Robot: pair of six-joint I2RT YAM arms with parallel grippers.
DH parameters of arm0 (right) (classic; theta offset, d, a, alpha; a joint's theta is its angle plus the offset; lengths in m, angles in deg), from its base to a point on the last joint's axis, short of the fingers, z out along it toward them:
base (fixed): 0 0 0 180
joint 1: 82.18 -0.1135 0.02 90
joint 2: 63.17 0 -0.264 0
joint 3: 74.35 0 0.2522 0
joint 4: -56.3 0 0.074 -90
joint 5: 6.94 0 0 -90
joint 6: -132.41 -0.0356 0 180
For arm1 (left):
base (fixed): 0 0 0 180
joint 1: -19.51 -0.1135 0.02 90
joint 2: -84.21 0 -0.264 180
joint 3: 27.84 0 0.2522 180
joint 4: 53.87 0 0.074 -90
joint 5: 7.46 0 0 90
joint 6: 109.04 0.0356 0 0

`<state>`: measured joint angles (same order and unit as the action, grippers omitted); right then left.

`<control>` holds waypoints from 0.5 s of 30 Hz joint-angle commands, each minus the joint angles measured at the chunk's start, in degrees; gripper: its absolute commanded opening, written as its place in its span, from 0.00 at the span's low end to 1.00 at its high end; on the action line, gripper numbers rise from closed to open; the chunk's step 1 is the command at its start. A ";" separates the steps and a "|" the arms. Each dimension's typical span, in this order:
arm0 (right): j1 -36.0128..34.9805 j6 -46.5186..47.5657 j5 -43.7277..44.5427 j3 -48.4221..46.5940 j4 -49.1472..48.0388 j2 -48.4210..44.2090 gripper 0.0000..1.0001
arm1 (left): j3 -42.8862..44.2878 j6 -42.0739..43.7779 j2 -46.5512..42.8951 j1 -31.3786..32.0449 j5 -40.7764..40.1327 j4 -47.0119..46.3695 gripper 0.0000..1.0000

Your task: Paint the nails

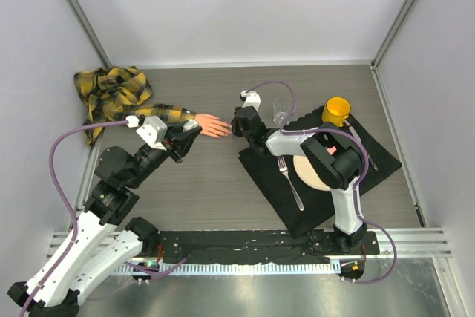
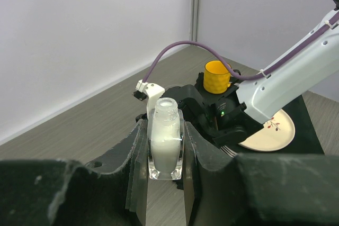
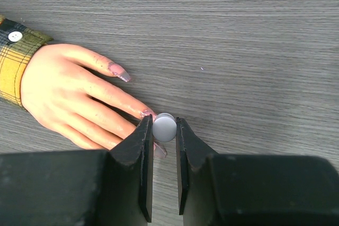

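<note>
Right wrist view looks straight down on the right gripper (image 3: pixel 163 122), whose jaws stand narrow, clamped on a round grey-white cap (image 3: pixel 164 128). The brush under the cap is hidden. The fake hand (image 3: pixel 69 96) lies flat on the table (image 3: pixel 238 35), fingers pointing toward the gripper, its wrist in a plaid sleeve (image 3: pixel 16 59). The nails (image 3: pixel 147 114) carry a pinkish, glossy coat. One fingertip nail sits just left of the cap, against the edge of the left jaw. Another shows partly between the jaws, just below the cap. The thumb nail (image 3: pixel 119 71) lies apart, up and to the left.

In the left wrist view, the left gripper (image 2: pixel 165 149) is closed on a small clear bottle (image 2: pixel 165 141), upright, its neck uncapped and white liquid inside.

From the top external view, the left gripper (image 1: pixel 189 133) hovers over the wrist end of the hand (image 1: pixel 214 125) and the right gripper (image 1: pixel 239 120) stands at the fingertips. The two face each other across it. A dark mat (image 1: pixel 312 217) to the right holds a plate (image 1: pixel 306 172), a fork (image 1: pixel 291 183) and a yellow cup (image 1: pixel 336 111), with a glass (image 1: pixel 282 110) at the mat's far edge.
</note>
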<state>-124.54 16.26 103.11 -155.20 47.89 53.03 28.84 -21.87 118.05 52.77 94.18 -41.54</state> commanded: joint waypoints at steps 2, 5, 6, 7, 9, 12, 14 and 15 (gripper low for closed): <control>0.09 -0.83 1.65 -2.43 -1.12 0.16 0.00 | 1.47 -0.68 -0.36 -0.21 0.75 -1.73 0.00; 0.09 -0.74 1.57 -2.34 -1.12 0.08 0.00 | 1.47 -0.68 -0.27 -0.12 0.67 -1.82 0.00; 0.09 -0.74 1.74 -2.26 -1.12 -0.01 0.00 | 1.47 -0.69 -0.18 -0.21 0.67 -1.82 0.00; 0.09 -0.74 1.74 -2.26 -1.12 -0.01 0.00 | 1.47 -0.60 -0.27 -0.21 0.75 -1.82 0.00; 0.18 -0.74 1.74 -2.26 -1.03 -0.01 0.00 | 1.47 -0.68 -0.18 -0.21 0.75 -1.73 0.00; 0.36 -1.09 1.57 -2.26 -0.77 -0.01 0.00 | 1.47 -0.69 -0.27 -0.21 0.75 -1.82 0.00; 0.44 -1.10 1.57 -2.34 -0.85 -0.01 0.00 | 1.38 -0.60 -0.27 -0.21 0.75 -1.73 0.00; 0.45 -1.09 1.74 -2.26 -0.77 -0.01 0.00 | 1.47 -0.68 -0.27 -0.21 0.75 -1.73 0.00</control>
<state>-124.41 15.91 103.33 -155.40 48.48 53.12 28.84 -22.02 118.05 52.77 94.18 -41.54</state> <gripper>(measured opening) 0.214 0.296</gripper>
